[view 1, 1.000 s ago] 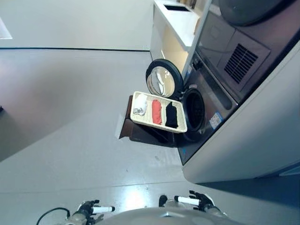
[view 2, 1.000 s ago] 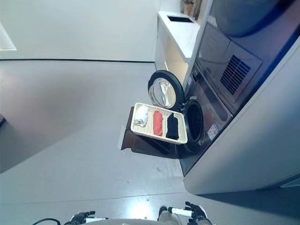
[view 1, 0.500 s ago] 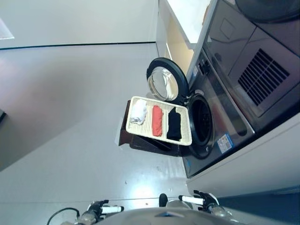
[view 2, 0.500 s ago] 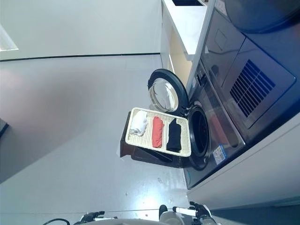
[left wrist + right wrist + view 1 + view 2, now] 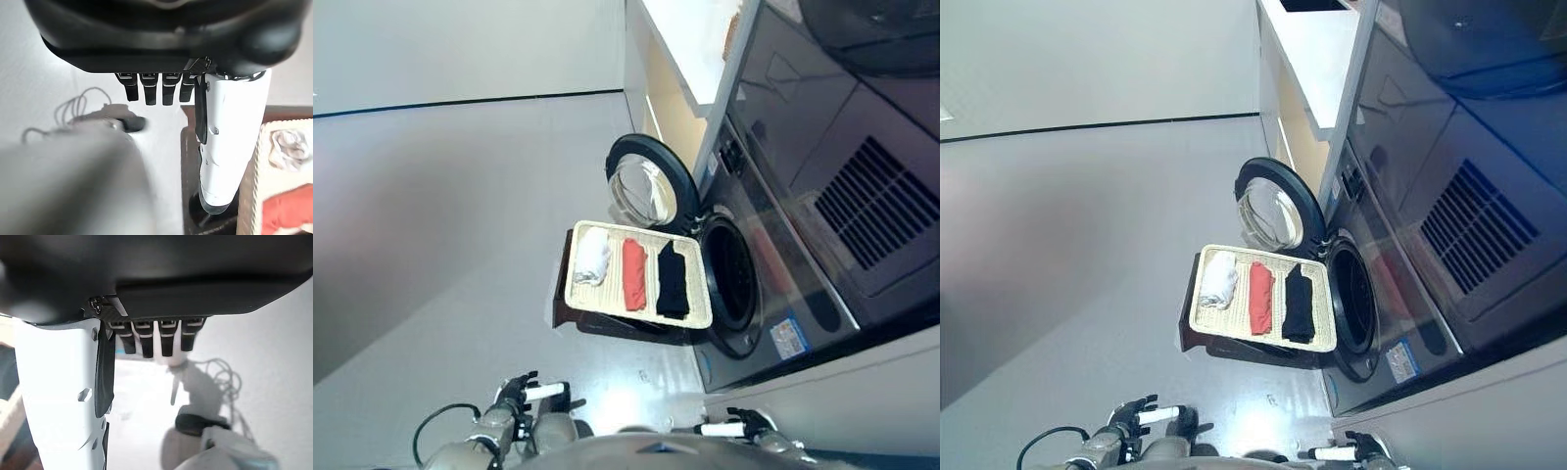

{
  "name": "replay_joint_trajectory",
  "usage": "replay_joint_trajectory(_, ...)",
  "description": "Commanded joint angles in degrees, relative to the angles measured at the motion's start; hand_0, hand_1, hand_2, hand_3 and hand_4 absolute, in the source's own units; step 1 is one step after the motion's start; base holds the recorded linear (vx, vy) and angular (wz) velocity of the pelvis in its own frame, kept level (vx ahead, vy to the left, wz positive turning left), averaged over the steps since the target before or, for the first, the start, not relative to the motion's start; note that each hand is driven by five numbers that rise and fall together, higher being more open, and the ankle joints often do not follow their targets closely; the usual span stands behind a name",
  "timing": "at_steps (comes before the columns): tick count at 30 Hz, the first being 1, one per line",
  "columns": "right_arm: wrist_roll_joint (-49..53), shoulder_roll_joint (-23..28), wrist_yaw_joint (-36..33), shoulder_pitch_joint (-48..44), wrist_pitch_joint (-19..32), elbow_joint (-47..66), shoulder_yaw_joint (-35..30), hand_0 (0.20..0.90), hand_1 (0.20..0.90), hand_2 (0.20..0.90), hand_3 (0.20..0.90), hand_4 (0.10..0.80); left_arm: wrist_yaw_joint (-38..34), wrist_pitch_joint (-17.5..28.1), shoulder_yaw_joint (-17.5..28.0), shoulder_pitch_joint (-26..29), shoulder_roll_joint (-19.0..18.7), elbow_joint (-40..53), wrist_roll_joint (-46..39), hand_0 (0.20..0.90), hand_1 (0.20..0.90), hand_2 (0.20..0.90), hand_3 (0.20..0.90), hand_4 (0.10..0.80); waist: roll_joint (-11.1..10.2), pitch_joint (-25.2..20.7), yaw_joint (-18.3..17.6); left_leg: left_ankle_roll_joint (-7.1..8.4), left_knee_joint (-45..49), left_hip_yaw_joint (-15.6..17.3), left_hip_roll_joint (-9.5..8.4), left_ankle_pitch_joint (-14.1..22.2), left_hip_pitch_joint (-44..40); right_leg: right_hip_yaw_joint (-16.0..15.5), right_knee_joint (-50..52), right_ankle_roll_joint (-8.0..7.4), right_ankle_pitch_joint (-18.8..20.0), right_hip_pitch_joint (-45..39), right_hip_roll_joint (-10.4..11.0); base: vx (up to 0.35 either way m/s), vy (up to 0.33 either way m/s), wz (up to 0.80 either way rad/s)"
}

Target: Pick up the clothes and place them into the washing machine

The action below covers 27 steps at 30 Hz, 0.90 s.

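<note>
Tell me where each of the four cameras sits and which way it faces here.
Left eye view: on the head, looking down at the tray with white cloth, red cloth and black cloth before the open washer; both hands at the bottom edge.
Right eye view: same scene, slightly offset.
Left wrist view: along the open left hand; tray corner, white and red cloth beyond.
Right wrist view: along the open right hand, toward the floor.
All but the right wrist view share the tray.
</note>
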<state>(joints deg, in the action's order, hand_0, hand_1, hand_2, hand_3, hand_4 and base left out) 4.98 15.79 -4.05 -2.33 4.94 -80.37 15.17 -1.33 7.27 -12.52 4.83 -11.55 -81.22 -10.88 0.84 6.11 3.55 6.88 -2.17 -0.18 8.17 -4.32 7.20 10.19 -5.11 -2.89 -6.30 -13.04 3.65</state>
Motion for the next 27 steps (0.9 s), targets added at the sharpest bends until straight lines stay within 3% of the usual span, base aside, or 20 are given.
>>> replay_joint_trajectory(1, -1.4, 0.06, -1.11, 0.05, 0.87, -0.3, 1.72, 0.9, 0.9, 0.9, 0.9, 0.8, -1.26, 1.13, -1.27, -0.9, -1.75, -1.74, 1.54, 0.9, 0.9, 0.9, 0.9, 0.8, -1.44, -4.35, 1.82, -0.22, -2.83, -0.52, 0.74, -9.01, 2.79, -0.74, 0.11, -0.31, 1.98, -0.7, -3.27, 0.215, 0.122, -0.98)
replay_joint_trajectory(5, -1.1, -0.45, -0.75, 0.14, 1.03, -0.21, 1.77, 0.9, 0.9, 0.9, 0.9, 0.8, -1.16, 1.42, -1.5, -0.35, -2.14, -0.79, 1.61, 0.9, 0.9, 0.9, 0.9, 0.8, -2.4, -5.89, 1.92, -1.0, -2.1, 0.26, -0.89, -8.02, 1.29, -0.59, 0.75, -1.91, 1.48, -1.89, -0.76, 0.278, 0.199, -0.55)
replay_joint_trajectory(7, -0.64, -0.87, -0.66, 0.17, 0.91, -0.46, 1.23, 0.9, 0.9, 0.9, 0.9, 0.8, -0.97, 1.39, -1.75, 0.05, -2.35, -0.42, 1.67, 0.9, 0.9, 0.9, 0.9, 0.8, -3.06, -6.58, 2.17, -2.47, -1.43, 1.47, -2.49, -6.27, 0.36, -0.65, 4.45, -3.11, 2.32, -0.72, 0.97, 0.203, 0.144, -0.08)
replay_joint_trajectory(8, -0.42, -0.97, -0.53, 0.13, 0.97, -0.43, 1.07, 0.9, 0.9, 0.9, 0.9, 0.8, -0.96, 1.43, -1.71, 0.09, -2.54, -0.29, 1.56, 0.9, 0.9, 0.9, 0.9, 0.8, -3.27, -6.92, 2.26, -3.07, -1.3, 1.94, -3.19, -5.43, -0.13, -0.24, 6.7, -3.85, 3.06, 0.04, 1.49, 0.196, 0.18, 0.01)
replay_joint_trajectory(10, 0.12, -1.06, -0.27, 0.13, 1.0, -0.59, 0.22, 0.9, 0.9, 0.9, 0.9, 0.8, -1.08, 1.39, -1.79, 0.34, -2.88, -0.18, 1.64, 0.9, 0.9, 0.9, 0.9, 0.8, -3.63, -6.89, 1.98, -4.45, -1.46, 2.88, -4.98, -3.91, -1.82, 0.14, 15.55, -5.87, 8.49, 3.17, 2.57, 0.191, 0.22, -0.07)
replay_joint_trajectory(11, 0.51, -0.7, -0.32, 0.02, 1.07, -0.5, -0.3, 0.9, 0.9, 0.9, 0.9, 0.8, -1.03, 1.35, -1.69, 0.65, -3.42, 0.07, 1.16, 0.9, 0.9, 0.9, 0.9, 0.8, -2.42, -5.33, 0.88, -5.33, -1.79, 2.53, -5.0, -3.28, -3.96, 0.26, 25.46, -6.55, 13.05, 8.06, 1.17, 0.147, 0.243, -0.17)
replay_joint_trajectory(12, 0.53, -0.52, -0.44, -0.38, 1.02, -0.67, -0.55, 0.9, 0.9, 0.9, 0.9, 0.8, -1.01, 1.2, -1.95, 1.3, -3.75, 0.16, 1.04, 0.9, 0.9, 0.9, 0.9, 0.8, -1.3, -4.13, 0.02, -5.8, -2.27, 1.75, -4.64, -3.16, -5.17, -0.22, 30.62, -6.52, 14.08, 11.02, -0.29, 0.134, 0.255, -0.1)
replay_joint_trajectory(14, 0.22, -0.07, -0.54, -0.38, 0.97, -1.35, -1.03, 0.9, 0.9, 0.9, 0.9, 0.8, -0.8, 0.92, -2.26, 1.67, -4.06, -0.15, 1.67, 0.9, 0.9, 0.9, 0.9, 0.8, 0.61, -3.05, -0.95, -6.06, -2.83, 1.2, -4.08, -2.23, -7.27, -4.32, 34.86, -5.44, 12.21, 15.96, -1.39, 0.155, 0.187, 0.16)
replay_joint_trajectory(17, -0.15, 0.53, -0.68, 0.08, 0.65, -1.69, -1.95, 0.9, 0.9, 0.9, 0.9, 0.8, -0.88, 0.95, -2.48, 1.89, -4.78, -1.05, 2.12, 0.9, 0.9, 0.9, 0.9, 0.8, 0.51, -3.01, -1.49, -4.93, -2.83, 1.57, -4.44, -0.73, -8.87, -14.95, 23.37, -3.87, 7.04, 19.32, 1.57, 0.216, 0.033, 0.18)
replay_joint_trajectory(19, -0.37, 0.83, -0.58, 0.39, 0.51, -1.8, -2.13, 0.9, 0.9, 0.9, 0.9, 0.8, -0.66, 1.2, -2.21, 2.27, -4.78, -1.0, 2.58, 0.9, 0.9, 0.9, 0.9, 0.8, -0.85, -3.25, -1.77, -4.15, -2.83, 1.49, -5.36, 1.26, -10.13, -20.06, 9.72, -3.75, 9.22, 17.79, 3.05, 0.214, -0.099, 0.1)
replay_joint_trajectory(20, -0.36, 1.12, -0.36, 0.19, 0.54, -2.22, -1.67, 0.9, 0.9, 0.9, 0.9, 0.8, -0.34, 1.43, -2.31, 2.6, -4.61, -0.92, 2.57, 0.9, 0.9, 0.9, 0.9, 0.8, -1.21, -3.13, -2.47, -4.37, -2.83, 0.86, -5.64, 1.38, -10.03, -15.81, 8.9, -3.81, 8.49, 15.83, 2.01, 0.116, -0.08, 0.15)
replay_joint_trajectory(21, -0.57, 1.09, -0.52, 0.09, 0.56, -2.37, -1.71, 0.9, 0.9, 0.9, 0.9, 0.8, -0.42, 1.66, -1.82, 2.22, -4.73, -0.89, 2.11, 0.9, 0.9, 0.9, 0.9, 0.8, -1.53, -3.38, -1.92, -4.16, -2.83, 1.41, -5.38, 1.29, -10.51, -15.4, 8.67, -3.7, 8.57, 15.28, 2.18, 0.081, -0.041, 0.32)
replay_joint_trajectory(27, 1.95, 0.43, -0.78, 0.02, 2.55, 2.63, -1.6, 0.9, 0.9, 0.9, 0.9, 0.8, -0.42, 2.05, -1.46, -0.13, -2.16, -0.59, 1.92, 0.9, 0.9, 0.9, 0.9, 0.8, -2.82, -6.72, -0.86, -3.28, -2.83, 2.01, -5.17, 2.16, -11.9, -16.89, 1.61, -3.65, 9.4, 8.4, 1.95, 0.127, -0.06, 0.24)
